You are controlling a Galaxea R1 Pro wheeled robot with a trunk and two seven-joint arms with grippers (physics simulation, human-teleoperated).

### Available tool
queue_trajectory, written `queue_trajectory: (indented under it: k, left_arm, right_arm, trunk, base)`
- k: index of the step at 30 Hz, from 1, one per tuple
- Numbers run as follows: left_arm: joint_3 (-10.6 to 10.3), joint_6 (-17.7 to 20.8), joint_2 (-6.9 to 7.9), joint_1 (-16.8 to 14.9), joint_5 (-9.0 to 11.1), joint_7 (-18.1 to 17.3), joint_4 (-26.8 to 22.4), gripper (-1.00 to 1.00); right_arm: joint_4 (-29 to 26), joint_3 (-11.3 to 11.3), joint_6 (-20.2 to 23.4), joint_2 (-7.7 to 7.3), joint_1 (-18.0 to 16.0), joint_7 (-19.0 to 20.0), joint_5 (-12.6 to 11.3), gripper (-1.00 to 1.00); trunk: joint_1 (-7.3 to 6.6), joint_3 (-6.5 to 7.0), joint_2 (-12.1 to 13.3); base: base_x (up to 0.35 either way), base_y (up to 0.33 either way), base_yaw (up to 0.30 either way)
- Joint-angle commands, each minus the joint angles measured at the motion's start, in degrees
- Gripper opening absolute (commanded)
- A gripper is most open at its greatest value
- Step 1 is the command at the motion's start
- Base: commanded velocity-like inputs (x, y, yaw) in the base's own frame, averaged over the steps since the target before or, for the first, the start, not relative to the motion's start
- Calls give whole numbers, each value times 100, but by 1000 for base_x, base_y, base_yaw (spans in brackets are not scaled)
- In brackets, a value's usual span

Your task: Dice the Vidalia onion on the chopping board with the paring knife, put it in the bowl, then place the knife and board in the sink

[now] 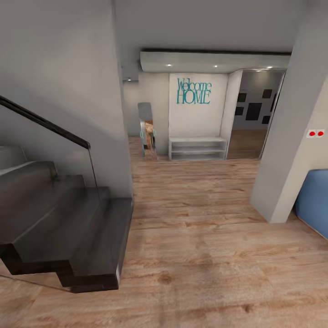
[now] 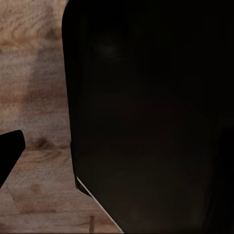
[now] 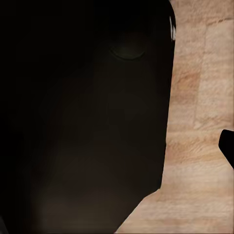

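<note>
The head view looks down a hallway with a light wood floor (image 1: pixel 196 237) running from the near edge toward twelve o'clock. At nine o'clock a dark staircase (image 1: pixel 64 228) rises, its lowest steps jutting out over the boards, with a black handrail (image 1: pixel 45 124) and a glass panel along its open side. A pale grey wall (image 1: pixel 59 68) stands behind it. Straight ahead, at twelve o'clock, a white alcove carries teal lettering reading "Welcome HOME" (image 1: pixel 194 91) above a low white shelf bench (image 1: pixel 198 148). Just beside the bench, toward eleven o'clock, a tall narrow mirror (image 1: pixel 146 130) leans against the wall. At one o'clock an opening leads to another room with dark squares on its far wall. A grey pillar (image 1: pixel 291 136) stands at three o'clock with two red buttons (image 1: pixel 315 133) on a white plate, and a blue piece of furniture (image 1: pixel 314 202) sits at its foot — what it is I cannot say.

In the left wrist view a large black body (image 2: pixel 151 117) blocks most of the frame, with wood floor beside it and a dark tip at the edge; whether that pincer is spread or pressed together I cannot tell. The right wrist view is much the same — a black mass (image 3: pixel 83 117) against pale floorboards (image 3: pixel 200 122), a dark sliver at the rim, and the pincer's state cannot be read.
</note>
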Motion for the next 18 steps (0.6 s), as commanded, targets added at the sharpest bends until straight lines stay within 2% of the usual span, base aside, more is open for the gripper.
queue_trajectory:
  k: [1, 4, 9, 18]
  left_arm:
    - [14, 0, 33, 8, 33, -8, 9, 100]
    - [12, -3, 22, 8, 48, -15, 9, 100]
    - [9, -8, -15, 9, 11, -27, 9, 100]
    - [9, -19, -14, 10, -4, -26, 9, 100]
  right_arm:
    - [-33, -26, -33, 33, -18, 0, 13, 100]
    - [-131, -20, -130, 116, -18, -5, 2, 100]
    - [-180, -1, -150, 159, -18, -13, -9, 100]
    - [-184, 0, -167, 155, -18, -17, 6, 100]
  trunk:
    - [0, -3, -2]
    - [0, -3, -2]
    - [0, -3, -2]
    - [0, -3, -2]
  base:
    - [0, 0, 0]
    - [0, 0, 0]
    - [0, 0, 0]
    - [0, 0, 0]
